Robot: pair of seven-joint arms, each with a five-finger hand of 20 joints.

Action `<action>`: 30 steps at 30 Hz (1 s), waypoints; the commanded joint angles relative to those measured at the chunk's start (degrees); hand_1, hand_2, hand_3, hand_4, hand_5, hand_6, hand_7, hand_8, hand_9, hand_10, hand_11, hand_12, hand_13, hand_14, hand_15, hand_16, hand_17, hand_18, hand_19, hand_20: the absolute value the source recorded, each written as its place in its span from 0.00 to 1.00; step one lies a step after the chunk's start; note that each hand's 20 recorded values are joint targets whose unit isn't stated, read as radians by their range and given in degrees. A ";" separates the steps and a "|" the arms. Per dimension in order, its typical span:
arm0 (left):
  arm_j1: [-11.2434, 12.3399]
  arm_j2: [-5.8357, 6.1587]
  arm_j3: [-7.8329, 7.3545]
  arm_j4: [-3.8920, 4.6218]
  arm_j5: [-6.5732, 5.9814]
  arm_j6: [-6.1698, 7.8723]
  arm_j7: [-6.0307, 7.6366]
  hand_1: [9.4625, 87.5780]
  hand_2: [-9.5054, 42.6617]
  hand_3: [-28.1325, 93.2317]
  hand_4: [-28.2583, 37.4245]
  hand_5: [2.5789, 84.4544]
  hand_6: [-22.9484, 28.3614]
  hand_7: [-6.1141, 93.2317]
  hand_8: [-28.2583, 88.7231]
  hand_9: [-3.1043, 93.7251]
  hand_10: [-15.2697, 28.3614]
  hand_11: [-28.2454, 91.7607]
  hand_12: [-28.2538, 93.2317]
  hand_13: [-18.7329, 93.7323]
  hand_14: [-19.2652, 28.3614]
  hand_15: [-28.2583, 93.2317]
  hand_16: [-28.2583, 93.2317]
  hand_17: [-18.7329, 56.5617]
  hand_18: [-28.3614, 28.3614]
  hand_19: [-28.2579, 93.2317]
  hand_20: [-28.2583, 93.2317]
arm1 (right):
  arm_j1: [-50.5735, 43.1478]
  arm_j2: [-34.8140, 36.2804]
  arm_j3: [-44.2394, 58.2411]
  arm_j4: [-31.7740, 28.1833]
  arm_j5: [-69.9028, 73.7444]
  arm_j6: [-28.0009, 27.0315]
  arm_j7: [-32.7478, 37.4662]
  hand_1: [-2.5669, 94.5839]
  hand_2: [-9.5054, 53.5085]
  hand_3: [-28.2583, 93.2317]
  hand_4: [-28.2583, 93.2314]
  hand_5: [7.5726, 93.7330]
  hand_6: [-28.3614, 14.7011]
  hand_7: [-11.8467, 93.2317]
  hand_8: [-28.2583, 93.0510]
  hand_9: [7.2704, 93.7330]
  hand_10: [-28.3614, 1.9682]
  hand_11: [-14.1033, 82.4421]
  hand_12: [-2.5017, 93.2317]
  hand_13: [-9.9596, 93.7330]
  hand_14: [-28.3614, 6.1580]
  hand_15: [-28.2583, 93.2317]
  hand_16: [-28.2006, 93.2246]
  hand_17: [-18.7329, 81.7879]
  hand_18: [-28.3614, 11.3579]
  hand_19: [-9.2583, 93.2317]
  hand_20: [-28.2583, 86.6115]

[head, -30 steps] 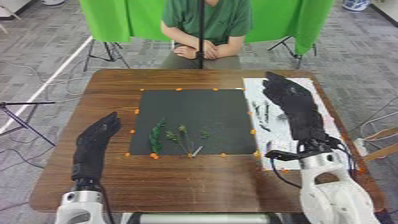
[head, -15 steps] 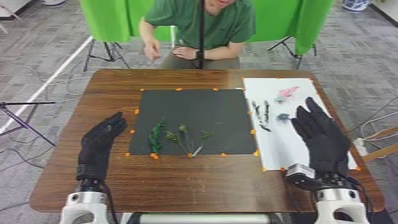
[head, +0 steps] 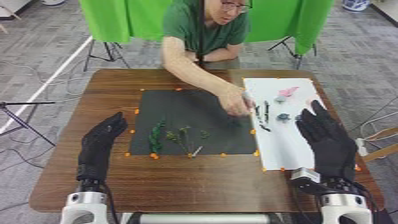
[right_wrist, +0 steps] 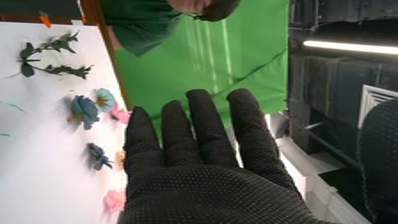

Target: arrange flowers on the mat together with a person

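Flower [head: 283, 117] in head view, blue, on the sheet [head: 286, 145], just to the left of the right hand [head: 329, 145], near the fingertips. Apart from it, by look. Fingers straight, a little spread, curled round nothing. Mat [head: 169, 107] also to the left, past the stems [head: 266, 112]. Long axis of these stems: directed away from the robot, nearly along the mat's near side edge. Person's hand [head: 234, 102] reaching over this edge, closer to the stems than any robot hand; not possible to tell what is held. Left hand [head: 99, 140] beyond the mat's other side, straight, empty, far from the sheet. For the blue flower, right hand clearly nearer; probably needed, a short move to the left and down, after free way from the person.

In right wrist view, fingers also long and apart, clamped on nothing. Blossoms [right_wrist: 84, 111] beside them, on the sheet; exact gap not possible to judge.
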 commanded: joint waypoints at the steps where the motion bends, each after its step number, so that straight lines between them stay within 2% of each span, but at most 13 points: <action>1: 0.58 -0.82 -0.09 0.26 -0.03 -0.75 -1.05 0.25 0.08 0.77 0.16 0.54 0.51 0.20 0.18 0.48 0.64 0.36 0.34 0.47 0.74 0.33 0.24 0.34 0.65 0.25 0.37 | -5.71 -3.10 3.63 -1.74 1.09 -2.07 -2.24 0.06 0.23 0.86 0.07 0.29 0.59 0.17 0.16 0.32 0.43 0.17 0.09 0.32 0.51 0.28 0.28 0.32 0.45 0.09 0.44; 3: 0.22 -0.65 -0.36 0.27 0.49 -1.51 -1.16 0.25 0.08 0.77 0.16 0.54 0.51 0.20 0.18 0.48 0.64 0.36 0.34 0.47 0.74 0.33 0.24 0.34 0.65 0.25 0.37 | -5.45 -2.77 3.52 -1.60 1.31 -2.35 -2.02 0.06 0.23 0.86 0.07 0.30 0.59 0.17 0.16 0.32 0.43 0.17 0.09 0.32 0.51 0.28 0.28 0.32 0.44 0.09 0.44; 7: 0.77 -0.73 -0.84 0.03 0.08 -0.61 -1.29 0.25 0.08 0.77 0.16 0.54 0.51 0.20 0.18 0.48 0.64 0.36 0.34 0.47 0.74 0.33 0.24 0.34 0.65 0.25 0.37 | -3.63 -2.09 2.02 -0.98 -0.09 -2.70 -0.73 0.06 0.24 0.86 0.07 0.30 0.59 0.17 0.16 0.33 0.43 0.17 0.09 0.33 0.50 0.29 0.28 0.32 0.44 0.09 0.44; 14: 0.34 -0.87 -0.56 0.23 0.26 -1.31 -1.54 0.25 0.08 0.77 0.17 0.54 0.51 0.20 0.18 0.48 0.64 0.36 0.34 0.47 0.74 0.33 0.24 0.34 0.65 0.25 0.37 | -0.23 -0.67 -1.21 -0.34 -0.52 1.31 0.90 0.06 0.24 0.87 0.07 0.32 0.58 0.17 0.16 0.34 0.43 0.18 0.10 0.34 0.50 0.29 0.28 0.32 0.44 0.09 0.44; 22: 1.15 -1.08 -0.80 -0.11 -0.03 -0.57 -1.61 0.25 0.08 0.77 0.17 0.54 0.51 0.20 0.19 0.48 0.64 0.36 0.34 0.47 0.74 0.33 0.24 0.34 0.65 0.25 0.37 | 3.22 0.31 -3.23 0.70 -0.96 3.34 2.23 0.07 0.24 0.87 0.07 0.32 0.58 0.17 0.16 0.34 0.43 0.18 0.10 0.34 0.51 0.29 0.28 0.32 0.44 0.09 0.44; 26: 0.23 -0.98 -0.77 0.23 0.49 -1.51 -1.66 0.25 0.08 0.77 0.17 0.54 0.51 0.20 0.19 0.48 0.64 0.36 0.34 0.47 0.74 0.33 0.24 0.34 0.65 0.25 0.37 | 3.18 0.26 -3.06 0.74 -0.88 2.97 2.12 0.07 0.24 0.87 0.07 0.32 0.58 0.17 0.16 0.34 0.43 0.18 0.10 0.34 0.51 0.29 0.28 0.33 0.44 0.09 0.44; 30: 0.57 -0.98 -0.83 0.03 0.35 -0.87 -1.58 0.25 0.08 0.77 0.16 0.54 0.51 0.20 0.18 0.48 0.64 0.36 0.34 0.47 0.74 0.33 0.24 0.33 0.65 0.25 0.37 | 2.29 -0.02 -2.77 0.57 -0.86 2.12 1.79 0.07 0.23 0.87 0.07 0.32 0.58 0.17 0.16 0.34 0.43 0.18 0.10 0.34 0.51 0.29 0.28 0.33 0.44 0.09 0.44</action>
